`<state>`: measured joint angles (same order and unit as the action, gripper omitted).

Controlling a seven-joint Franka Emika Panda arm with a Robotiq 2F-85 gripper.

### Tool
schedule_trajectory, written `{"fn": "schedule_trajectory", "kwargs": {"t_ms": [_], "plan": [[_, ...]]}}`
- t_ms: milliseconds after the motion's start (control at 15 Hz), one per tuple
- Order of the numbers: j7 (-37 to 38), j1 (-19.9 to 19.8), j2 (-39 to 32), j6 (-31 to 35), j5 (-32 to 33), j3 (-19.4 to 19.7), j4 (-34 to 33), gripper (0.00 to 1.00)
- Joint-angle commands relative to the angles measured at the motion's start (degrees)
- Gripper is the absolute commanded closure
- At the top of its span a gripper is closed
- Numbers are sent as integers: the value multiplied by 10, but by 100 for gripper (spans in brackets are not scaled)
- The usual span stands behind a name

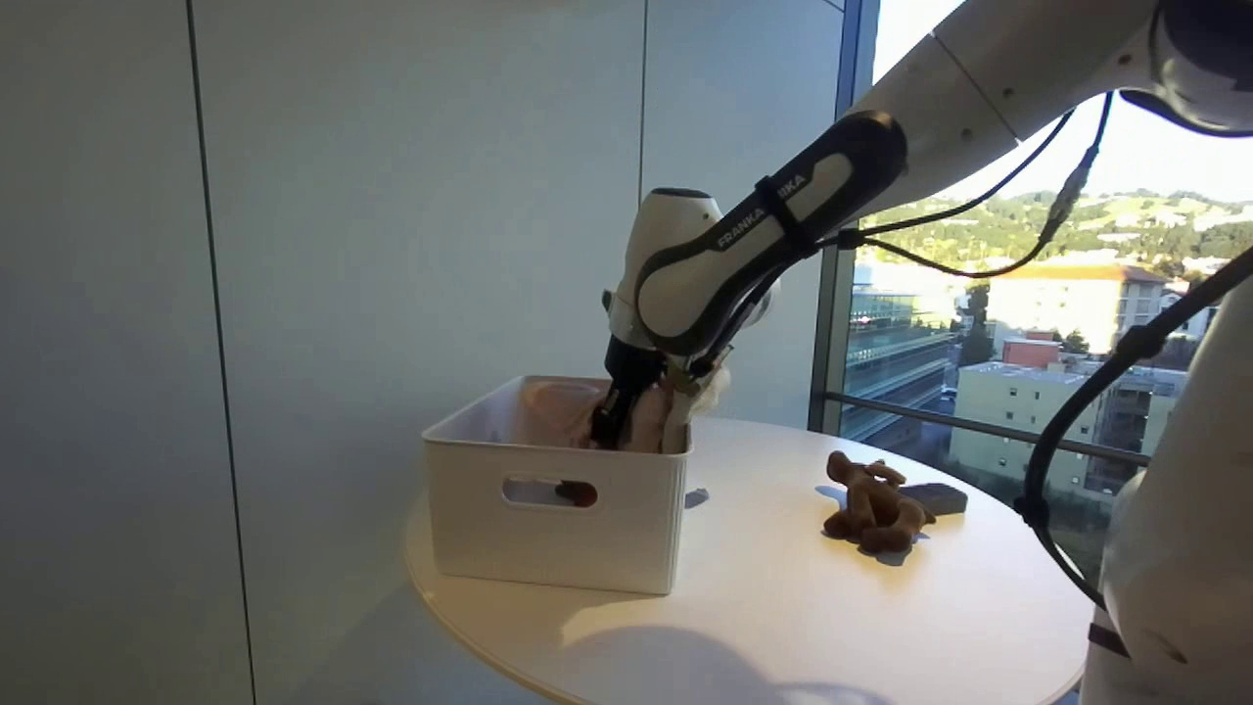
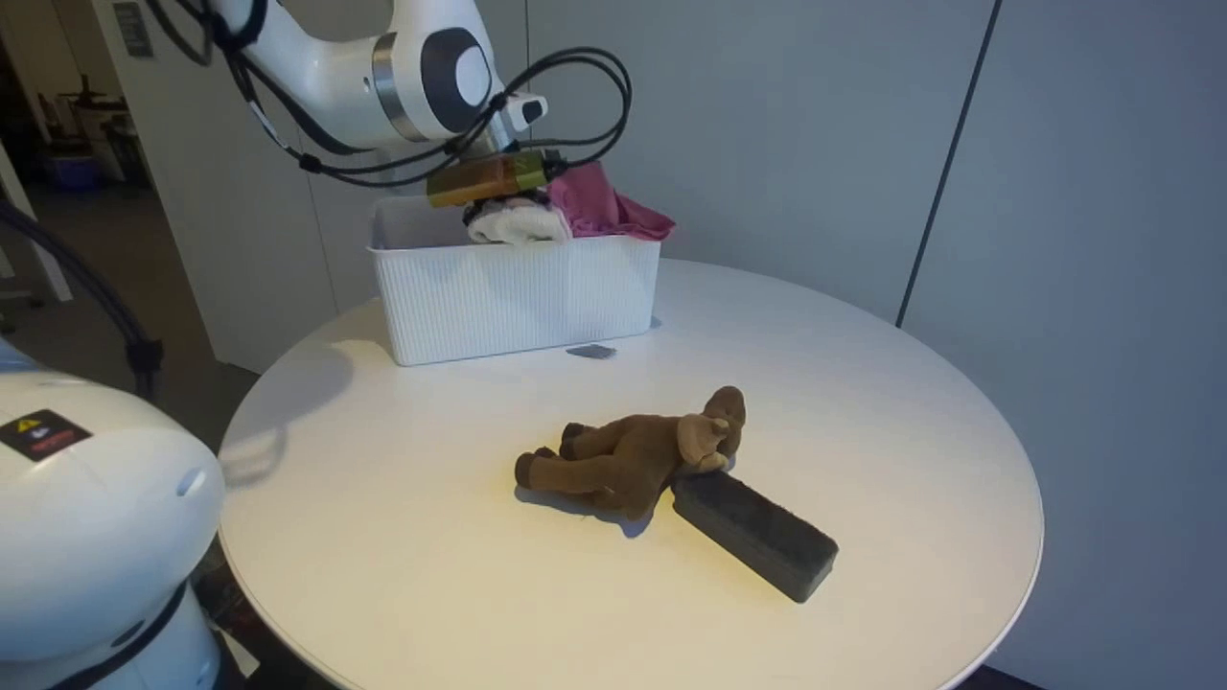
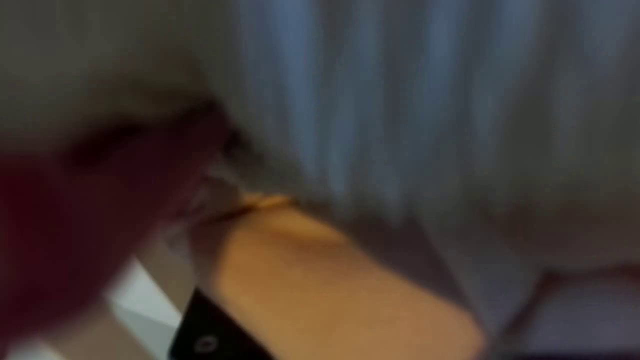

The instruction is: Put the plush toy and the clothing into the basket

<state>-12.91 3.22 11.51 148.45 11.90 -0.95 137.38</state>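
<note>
Clothes (image 2: 602,206) seemed underway! Tool (image 1: 625,416) inside upper-middle basket (image 2: 518,302), grip I couldn't tell; next looked like lifting clear, then mid-frame toy (image 2: 628,460).

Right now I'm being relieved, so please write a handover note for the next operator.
Gripper: inside the basket, grip can't be told.
Clothing: pink and white, partly in the basket, bunched over its rim.
Plush toy: on the table, beside the dark block.
Done: clothing partly in, release unconfirmed.
Left: tuck the clothing in, then add the plush toy.
</note>
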Motion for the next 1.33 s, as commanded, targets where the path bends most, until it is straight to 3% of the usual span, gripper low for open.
{"fn": "schedule_trajectory", "kwargs": {"t_ms": [0,200,533,933,1267], "plan": [[-67,12,-32,-53,-38,2,-24,57],[-52,10,11,-63,4,-14,-10,35],[-30,3,147,-52,10,-15,16,1],[22,-74,278,-120,12,41,34,0],[21,-169,279,-152,28,129,67,0]]}}
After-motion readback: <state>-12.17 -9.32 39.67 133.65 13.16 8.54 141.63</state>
